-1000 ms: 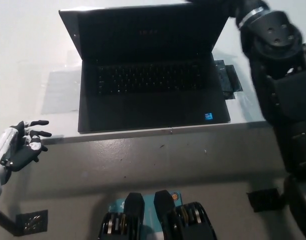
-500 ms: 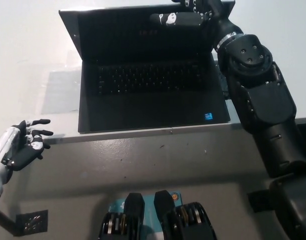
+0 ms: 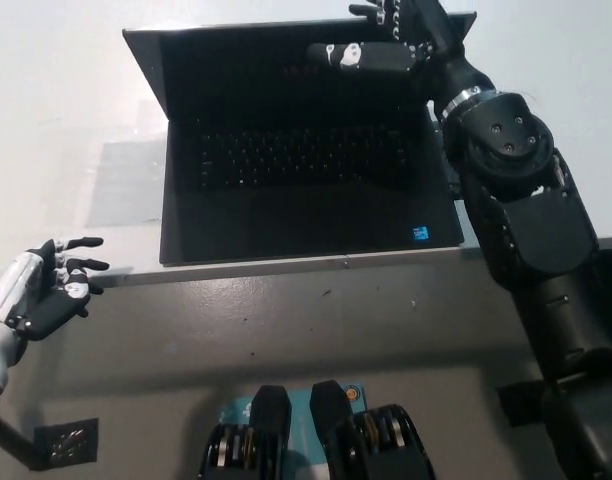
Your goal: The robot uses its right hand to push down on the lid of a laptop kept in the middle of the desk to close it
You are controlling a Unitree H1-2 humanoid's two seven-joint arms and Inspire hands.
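White left hand (image 3: 48, 290) held idle off the desk (image 3: 56, 110) edge at lower left, fingers spread and released, open black laptop (image 3: 306, 180) set mid-desk, lid upright, black right hand (image 3: 391, 40) laid over the lid's top edge, fingers extended, nothing grasped

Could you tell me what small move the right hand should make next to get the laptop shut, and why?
Probably pull the lid forward and down. The right hand sits at the top edge of the laptop lid, near its right corner, with one finger lying across the screen side. The lid stands open, the keyboard fully exposed. The left hand rests open at the desk front edge.
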